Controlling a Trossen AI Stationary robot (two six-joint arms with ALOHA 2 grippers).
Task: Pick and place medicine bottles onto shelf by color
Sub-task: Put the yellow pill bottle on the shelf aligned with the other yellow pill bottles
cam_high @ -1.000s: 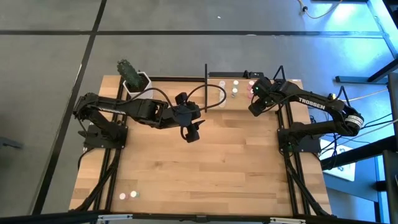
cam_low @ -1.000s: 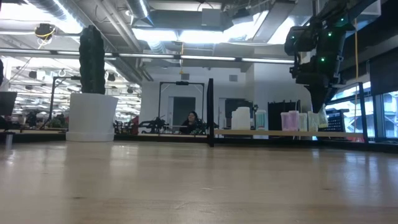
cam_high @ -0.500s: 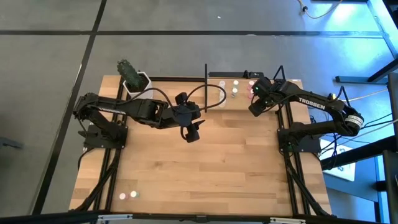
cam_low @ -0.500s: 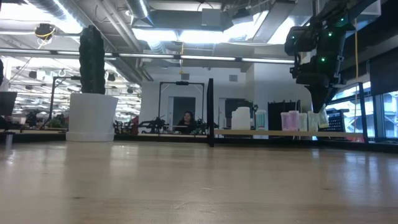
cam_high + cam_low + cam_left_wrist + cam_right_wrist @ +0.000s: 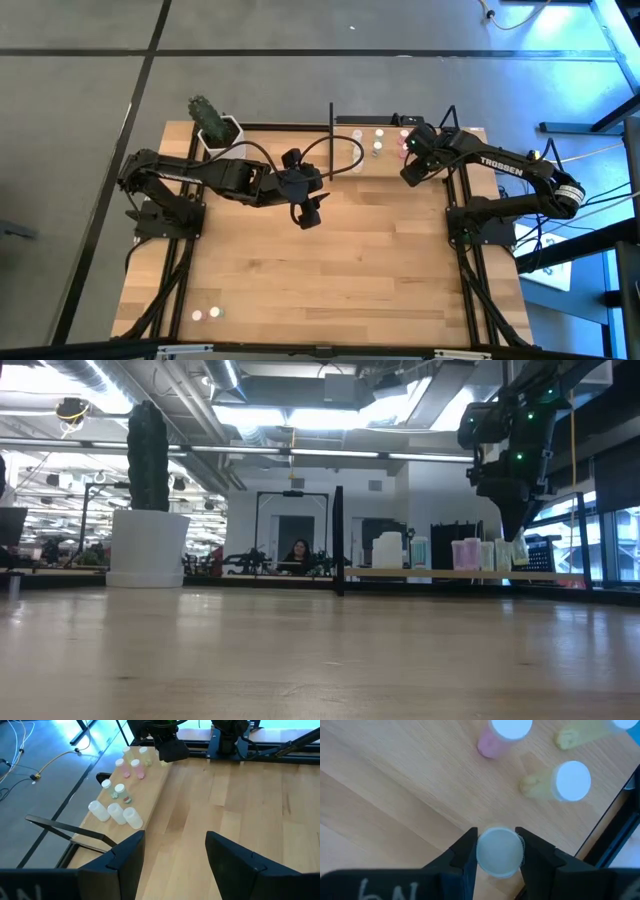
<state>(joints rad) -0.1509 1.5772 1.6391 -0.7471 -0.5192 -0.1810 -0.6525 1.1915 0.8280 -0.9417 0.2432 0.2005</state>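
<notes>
Nothing is changing over the last second: you are looking at both arms sitting exactly where they were, so the placement is pausing at its final step rather than moving on.

The right gripper (image 5: 495, 852) is hanging over the right end of the shelf (image 5: 365, 141), and its fingers (image 5: 462, 855) are clamping a medicine bottle (image 5: 499, 851) by its sides, whitish cap facing the wrist camera. You cannot tell from these views whether the bottle's base is already touching the board. My reading is that the release is the step you are waiting on.

The left gripper (image 5: 172, 852) is idling above the middle of the counter (image 5: 330, 270), fingers spread wide and carrying nothing.

The shelf is already holding several bottles: three white ones (image 5: 116, 813) lying or standing together near one end, two greenish ones (image 5: 114, 790) beside them, then pink ones (image 5: 136, 767) and yellowish ones (image 5: 126, 754) toward the right gripper. Close to the held bottle, a pink bottle (image 5: 501, 734) and a yellowish bottle (image 5: 559, 782) are standing on the board.

Two more bottles (image 5: 205, 314) are waiting near the counter's front left corner. The white plant pot (image 5: 217, 132) is holding a cactus.
</notes>
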